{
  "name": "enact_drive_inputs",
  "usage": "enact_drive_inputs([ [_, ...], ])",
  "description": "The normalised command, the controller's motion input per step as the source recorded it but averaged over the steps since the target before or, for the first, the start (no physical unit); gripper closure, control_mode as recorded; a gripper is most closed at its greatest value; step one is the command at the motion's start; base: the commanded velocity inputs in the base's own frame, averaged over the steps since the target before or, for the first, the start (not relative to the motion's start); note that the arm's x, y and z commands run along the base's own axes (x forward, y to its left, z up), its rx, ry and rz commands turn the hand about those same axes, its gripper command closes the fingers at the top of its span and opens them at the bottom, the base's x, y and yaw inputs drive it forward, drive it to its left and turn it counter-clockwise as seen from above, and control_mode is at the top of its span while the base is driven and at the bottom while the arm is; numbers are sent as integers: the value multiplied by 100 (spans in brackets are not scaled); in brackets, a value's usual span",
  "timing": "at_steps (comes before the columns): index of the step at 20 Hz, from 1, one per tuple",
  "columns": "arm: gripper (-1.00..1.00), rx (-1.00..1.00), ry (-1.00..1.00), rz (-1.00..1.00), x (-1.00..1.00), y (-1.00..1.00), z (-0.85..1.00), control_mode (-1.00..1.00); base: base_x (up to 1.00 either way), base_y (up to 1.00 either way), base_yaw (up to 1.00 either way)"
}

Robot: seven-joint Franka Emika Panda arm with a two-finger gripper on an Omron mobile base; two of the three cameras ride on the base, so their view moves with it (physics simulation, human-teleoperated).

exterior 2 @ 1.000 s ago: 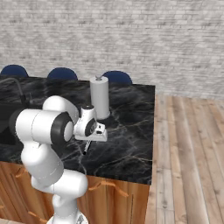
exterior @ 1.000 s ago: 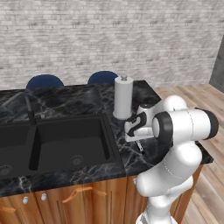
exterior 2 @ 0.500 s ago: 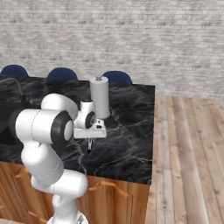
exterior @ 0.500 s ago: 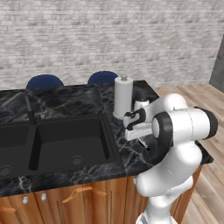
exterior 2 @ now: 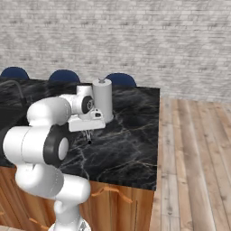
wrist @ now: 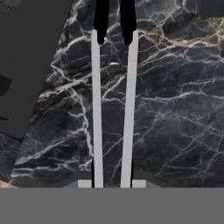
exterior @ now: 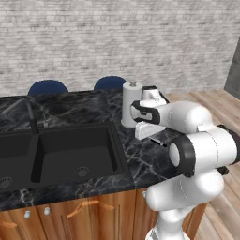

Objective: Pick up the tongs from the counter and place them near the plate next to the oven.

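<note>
The tongs (wrist: pixel 112 105) hang from the tool (exterior 2: pixel 88 135), which is clenched on them. In the hand view the two silvery arms run straight up the middle from between the finger tips, side by side with a narrow gap, and end in black sections at the top. They are off the tabletop (exterior 2: pixel 131 135), with the veined marble beneath them. In the right base view a thin dark sliver under the tool is probably the tongs, though it is too small there to be sure.

The hold looks made for carrying: gripped at one end, the tongs point away along the tool's axis, so they can be lifted clear and later laid down lengthwise. The arms sit close together, which fits a squeeze across both of them.

Taking the paper-towel roll (exterior: pixel 131 104) as landmark, the tool (exterior: pixel 157 138) is just in front of it and a little lower, over open marble. The sink (exterior: pixel 56 154) lies to the roll's left, a dark recess in the tabletop (exterior: pixel 145 161) that also shows at the upper left of the hand view. Two blue chair backs (exterior: pixel 110 83) stand behind the roll, against a grey brick wall. To the right of the roll the tabletop ends and a wooden floor (exterior 2: pixel 194 153) begins.

No brand, label or writing can be read anywhere.
</note>
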Motion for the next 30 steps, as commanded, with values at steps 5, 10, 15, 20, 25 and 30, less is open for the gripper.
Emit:
enact_drive_inputs([
  [5, 100, 0, -5, 0, -45, 2, 50, -100, 0, 0, 0],
  [10, 100, 1, -16, 1, -35, 4, 38, -100, 0, 0, 0],
  [15, 100, -1, -7, 2, -18, 2, 11, -100, 0, 0, 0],
  [20, 100, 0, 0, 0, 0, 0, 0, -100, 0, 0, 0],
  [25, 100, -1, 0, 0, -1, 0, 0, 100, -14, 0, 3],
  [30, 100, 0, 0, 0, 0, 0, 0, 100, -66, 0, 23],
])
